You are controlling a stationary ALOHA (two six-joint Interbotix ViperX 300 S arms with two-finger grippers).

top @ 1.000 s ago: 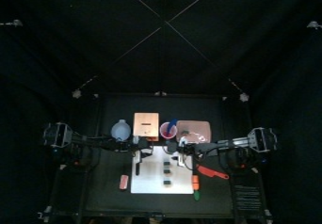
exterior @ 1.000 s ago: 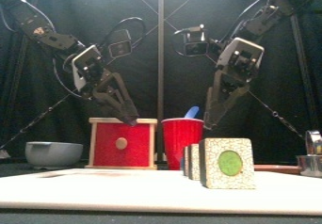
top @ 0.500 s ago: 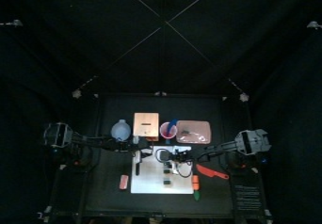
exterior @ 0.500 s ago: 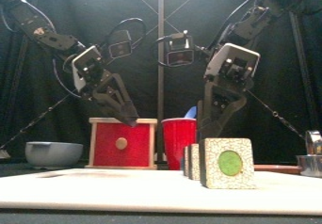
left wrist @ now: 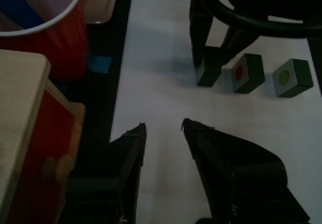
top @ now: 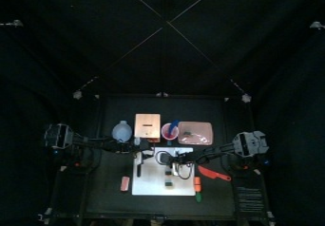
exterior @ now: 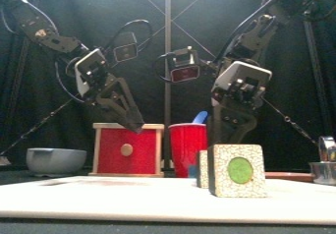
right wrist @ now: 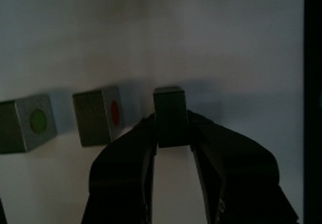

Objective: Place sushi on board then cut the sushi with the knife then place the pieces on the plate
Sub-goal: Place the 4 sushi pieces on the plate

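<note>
Pinches the far sushi piece (right wrist: 170, 98) on the white cutting board (left wrist: 157, 72) with the right gripper (right wrist: 171, 124), left gripper (left wrist: 164, 130) open, empty, above its left side.

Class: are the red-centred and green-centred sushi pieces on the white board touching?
Apart. The left wrist view shows bare white board between the red-centred piece and the green-centred piece.

Dark green sushi pieces (left wrist: 244, 73), seemingly three, standing on white board (left wrist: 164, 87), blue knife (exterior: 199, 118) in red cup (exterior: 191, 145), pink plate (top: 195, 132) behind.
</note>
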